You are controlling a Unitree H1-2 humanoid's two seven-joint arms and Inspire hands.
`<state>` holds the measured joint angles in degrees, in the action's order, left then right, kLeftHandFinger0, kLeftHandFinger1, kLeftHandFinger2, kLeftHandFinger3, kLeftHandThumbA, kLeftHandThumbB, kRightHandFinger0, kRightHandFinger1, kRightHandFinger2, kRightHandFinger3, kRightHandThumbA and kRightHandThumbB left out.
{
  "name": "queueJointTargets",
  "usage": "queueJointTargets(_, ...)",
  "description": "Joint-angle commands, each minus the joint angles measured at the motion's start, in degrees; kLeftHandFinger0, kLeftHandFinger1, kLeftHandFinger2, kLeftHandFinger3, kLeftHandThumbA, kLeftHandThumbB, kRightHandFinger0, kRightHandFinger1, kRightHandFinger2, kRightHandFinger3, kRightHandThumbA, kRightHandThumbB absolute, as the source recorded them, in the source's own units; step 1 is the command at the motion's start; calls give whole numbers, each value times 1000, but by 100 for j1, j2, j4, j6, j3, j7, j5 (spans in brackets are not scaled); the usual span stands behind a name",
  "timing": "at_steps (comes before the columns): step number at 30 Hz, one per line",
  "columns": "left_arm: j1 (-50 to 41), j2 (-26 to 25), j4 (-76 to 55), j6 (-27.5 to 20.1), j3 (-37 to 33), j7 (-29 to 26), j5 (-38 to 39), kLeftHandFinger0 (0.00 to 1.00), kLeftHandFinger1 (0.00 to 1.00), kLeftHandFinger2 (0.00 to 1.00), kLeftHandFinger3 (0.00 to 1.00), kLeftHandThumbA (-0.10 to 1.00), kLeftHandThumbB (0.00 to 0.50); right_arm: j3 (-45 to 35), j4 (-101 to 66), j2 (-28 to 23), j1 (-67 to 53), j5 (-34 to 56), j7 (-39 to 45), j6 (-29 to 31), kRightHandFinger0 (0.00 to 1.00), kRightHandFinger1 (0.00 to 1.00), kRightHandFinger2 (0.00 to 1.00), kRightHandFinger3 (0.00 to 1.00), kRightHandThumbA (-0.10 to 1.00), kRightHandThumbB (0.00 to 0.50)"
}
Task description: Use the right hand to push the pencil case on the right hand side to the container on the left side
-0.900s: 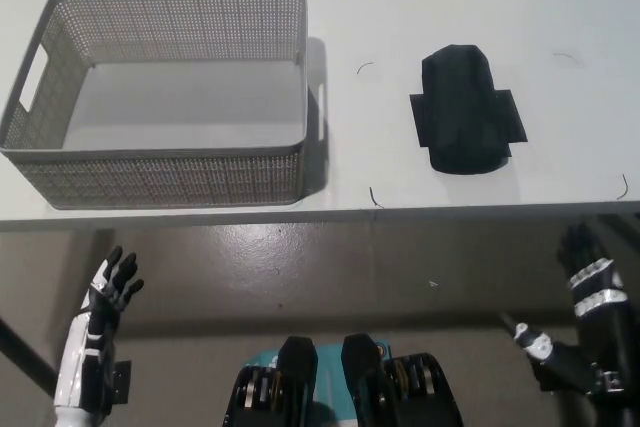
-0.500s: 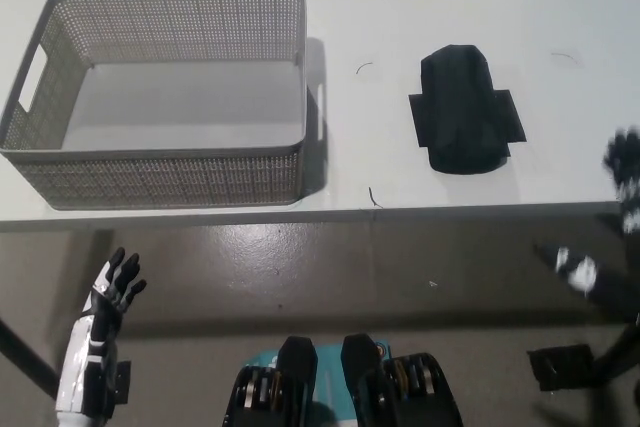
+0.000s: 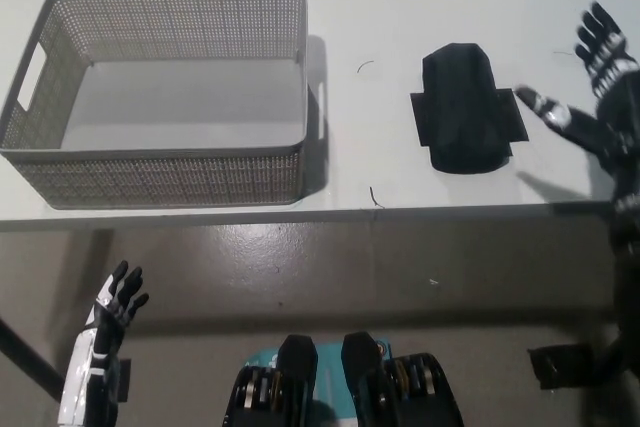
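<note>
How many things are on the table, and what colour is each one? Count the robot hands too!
Grey: 1, the basket
Black: 1, the pencil case
Robot hands: 2, the white left robot hand below the table edge and the black right robot hand over the table
Total: 4

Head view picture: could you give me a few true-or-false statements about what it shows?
1. The pencil case lies inside the basket. False: it lies on the table, right of the basket.
2. The black right hand is open, right of the pencil case. True.
3. The right hand grips the pencil case. False: it holds nothing.
4. The white left hand is below the table edge, at the lower left. True.
5. The basket holds several items. False: it looks empty.
</note>
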<state>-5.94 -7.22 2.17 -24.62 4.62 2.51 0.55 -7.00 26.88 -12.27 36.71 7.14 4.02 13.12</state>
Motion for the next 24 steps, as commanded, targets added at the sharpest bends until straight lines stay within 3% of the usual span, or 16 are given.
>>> queueJointTargets(1,-84,-37,-78,-231,-21,30,-20,1000,1000,1000,1000,1000,129,5,1111,-137,1075,-173,-154,437,1000,1000,1000,1000,1000,232)
queueJointTargets(3,-91,-32,-98,-231,-22,55,22,1000,1000,1000,1000,1000,121,33,1584,-149,1381,-224,-177,493,1000,1000,1000,1000,1000,202)
queueJointTargets(7,-105,-101,-112,-231,-20,84,5,1000,1000,1000,1000,1000,131,3,3113,-160,2224,-145,-134,724,1000,1000,1000,1000,1000,207)
queueJointTargets(8,-105,-100,-102,-231,-26,91,3,1000,1000,1000,1000,1000,125,-81,3537,-158,2426,-26,-94,711,1000,1000,1000,1000,1000,235)
queueJointTargets(17,-116,-47,-131,-231,-74,21,-66,1000,1000,1000,1000,1000,106,-61,5001,-89,3047,-103,-389,521,1000,1000,1000,1000,1000,258)
queueJointTargets(21,-89,-64,-122,-231,-83,32,-64,1000,1000,1000,1000,1000,118,-303,5199,-57,3003,164,-311,441,1000,1000,1000,1000,1000,214)
queueJointTargets(23,-88,-66,-123,-231,-82,67,-16,1000,1000,1000,1000,1000,129,-373,5287,-60,2969,185,-381,405,1000,1000,1000,1000,1000,228)
queueJointTargets(24,-86,-64,-122,-231,-79,65,-12,1000,1000,1000,1000,1000,131,-399,5311,-61,2953,197,-383,384,1000,1000,1000,1000,1000,210)
